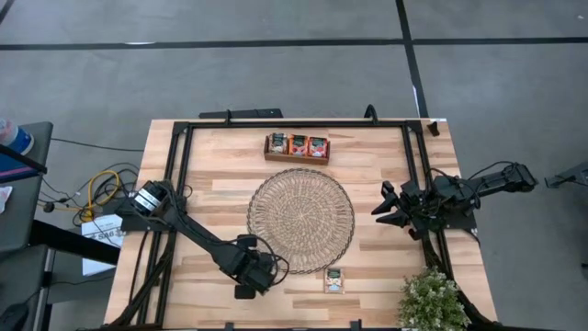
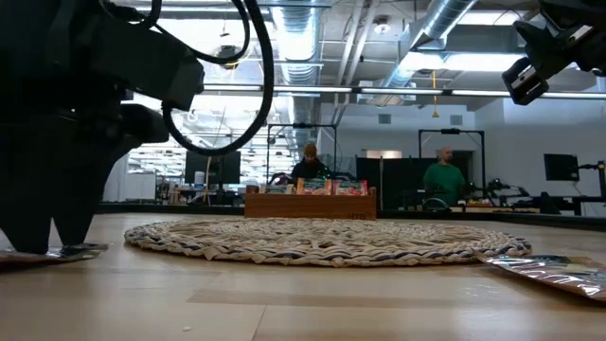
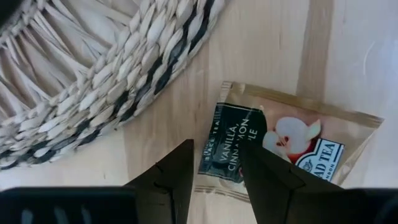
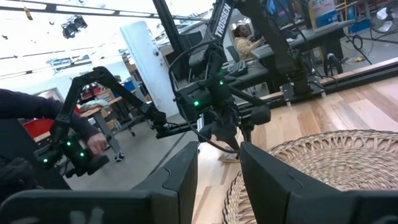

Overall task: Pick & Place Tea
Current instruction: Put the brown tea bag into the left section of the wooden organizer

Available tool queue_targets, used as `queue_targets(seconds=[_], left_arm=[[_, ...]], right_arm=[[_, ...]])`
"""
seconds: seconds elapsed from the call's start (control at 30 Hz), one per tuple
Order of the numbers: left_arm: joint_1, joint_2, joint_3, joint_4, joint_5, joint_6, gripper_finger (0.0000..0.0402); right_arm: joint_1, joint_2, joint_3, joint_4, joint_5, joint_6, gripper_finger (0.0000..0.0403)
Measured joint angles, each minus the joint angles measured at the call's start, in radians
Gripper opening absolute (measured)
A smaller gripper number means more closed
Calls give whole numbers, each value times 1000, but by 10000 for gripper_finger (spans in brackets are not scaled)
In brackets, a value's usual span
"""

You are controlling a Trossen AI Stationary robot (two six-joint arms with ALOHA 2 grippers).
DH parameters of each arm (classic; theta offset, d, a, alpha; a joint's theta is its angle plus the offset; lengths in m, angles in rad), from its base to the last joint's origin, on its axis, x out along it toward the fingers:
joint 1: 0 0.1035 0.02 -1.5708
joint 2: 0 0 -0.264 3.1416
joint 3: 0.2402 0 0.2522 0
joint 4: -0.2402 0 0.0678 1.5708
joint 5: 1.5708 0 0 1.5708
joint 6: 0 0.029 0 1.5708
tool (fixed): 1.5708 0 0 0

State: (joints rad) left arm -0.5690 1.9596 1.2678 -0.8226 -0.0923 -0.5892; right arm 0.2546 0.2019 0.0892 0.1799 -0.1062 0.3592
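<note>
A pale beige tea sachet [image 3: 292,143] with a dark green top [image 3: 227,149] lies flat on the wooden table, just off the near left rim of the round woven mat [image 1: 300,219]. My left gripper [image 3: 217,180] points straight down over it, open. One finger stands over the sachet's dark top edge and the other over its middle. In the low view the fingertips [image 2: 52,242] reach down to the sachet's edge [image 2: 80,251]. In the high view the arm hides this sachet. My right gripper [image 1: 381,207] waits level and open at the table's right side, holding nothing. My left gripper comes at the sachet from above, with the dark green top [image 3: 227,149] showing in the gap between its open fingers. The sachet lies flat on the table. I cannot tell whether the fingertips touch it.
A second sachet [image 1: 333,280] lies near the table's front edge, right of the left gripper. The brown divided tray [image 1: 297,147] with several sachets stands at the far side of the mat. A potted plant [image 1: 432,299] fills the near right corner. People show in the room behind.
</note>
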Motion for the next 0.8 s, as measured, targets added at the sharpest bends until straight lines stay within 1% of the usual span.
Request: queue_targets(seconds=[0.27,0.37,0.67,0.8], left_arm=[[1,-3,-44,96,45,0,125],[2,-3,-56,103,62,-7,117],[2,-3,-59,101,60,-32,51],[2,-3,-59,96,60,-55,29]], right_arm=[[0,0,0,0,0,0,114],[0,0,0,0,0,2,114],[0,0,0,0,0,7,114],[0,0,0,0,0,7,114]])
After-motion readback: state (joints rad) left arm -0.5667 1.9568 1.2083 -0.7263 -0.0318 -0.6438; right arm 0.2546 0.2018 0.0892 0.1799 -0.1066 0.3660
